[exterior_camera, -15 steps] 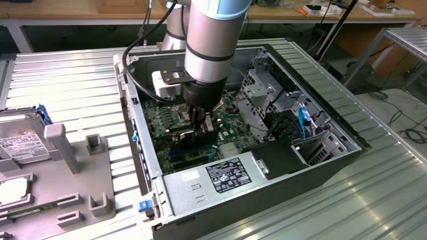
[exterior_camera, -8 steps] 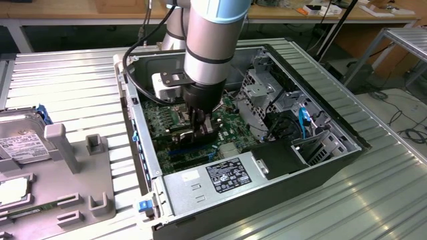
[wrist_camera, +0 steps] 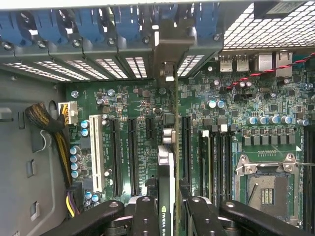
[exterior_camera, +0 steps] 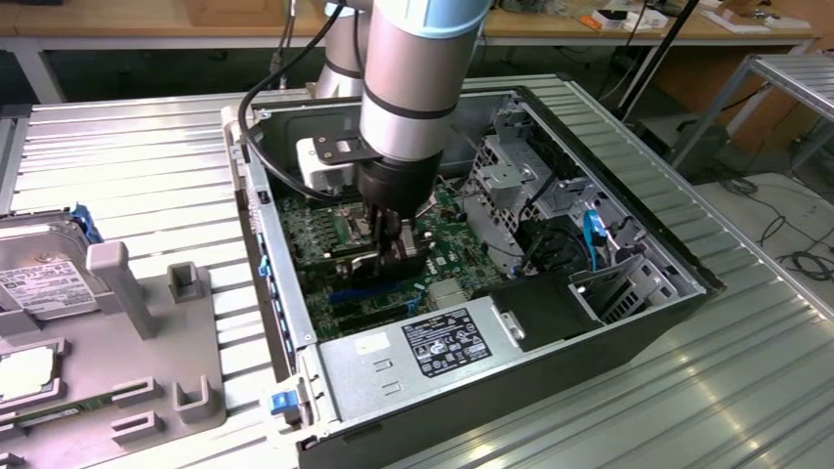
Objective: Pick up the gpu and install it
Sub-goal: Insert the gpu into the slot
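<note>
While reaching into the open computer case point(exterior_camera: 678, 264), the gripper point(wrist_camera: 169, 209) is clamping the gpu point(wrist_camera: 166, 162) edge-on over the motherboard point(wrist_camera: 128, 103) slots.

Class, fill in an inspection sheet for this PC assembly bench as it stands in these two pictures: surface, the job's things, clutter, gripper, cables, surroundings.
Surface: ribbed metal bench carrying an open computer case lying on its side.
Job's things: gpu held edge-on above the motherboard, its bracket end near the rear slot covers.
Clutter: grey parts tray at the exterior view's left, with a hard drive on it.
Gripper: gripper inside the case, shut on the gpu.
Cables: yellow and black wire bundle; red and black twisted wire; black cable along the arm.
Surroundings: wooden workbench behind; cables on the floor.
</note>
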Tool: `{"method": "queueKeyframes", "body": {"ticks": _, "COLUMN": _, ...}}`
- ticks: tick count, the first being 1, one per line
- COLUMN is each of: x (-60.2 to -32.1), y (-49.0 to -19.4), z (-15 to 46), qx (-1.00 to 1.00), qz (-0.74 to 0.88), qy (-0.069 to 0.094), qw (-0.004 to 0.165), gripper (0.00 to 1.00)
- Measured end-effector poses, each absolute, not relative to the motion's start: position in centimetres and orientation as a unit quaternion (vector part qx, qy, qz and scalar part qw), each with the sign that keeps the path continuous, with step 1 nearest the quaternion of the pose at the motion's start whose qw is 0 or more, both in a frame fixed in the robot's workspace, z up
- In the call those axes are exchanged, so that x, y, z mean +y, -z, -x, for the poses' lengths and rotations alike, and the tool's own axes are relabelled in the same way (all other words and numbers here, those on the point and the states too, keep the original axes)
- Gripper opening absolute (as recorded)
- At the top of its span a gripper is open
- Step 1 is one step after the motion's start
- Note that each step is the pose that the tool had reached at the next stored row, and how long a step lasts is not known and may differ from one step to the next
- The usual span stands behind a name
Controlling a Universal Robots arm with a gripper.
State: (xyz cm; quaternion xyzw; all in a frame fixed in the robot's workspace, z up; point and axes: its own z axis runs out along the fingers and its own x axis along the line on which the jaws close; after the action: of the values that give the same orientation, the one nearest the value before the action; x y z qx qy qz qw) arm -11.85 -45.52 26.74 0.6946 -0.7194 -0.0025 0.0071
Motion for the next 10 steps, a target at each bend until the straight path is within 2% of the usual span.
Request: {"method": "queueKeyframes", "body": {"ticks": 10, "x": -45.48, "y": -26.45, "z": 12.10, "qx": -0.705, "qz": -0.709, "qy": 0.003, "qw": 0.006, "gripper": 0.27}}
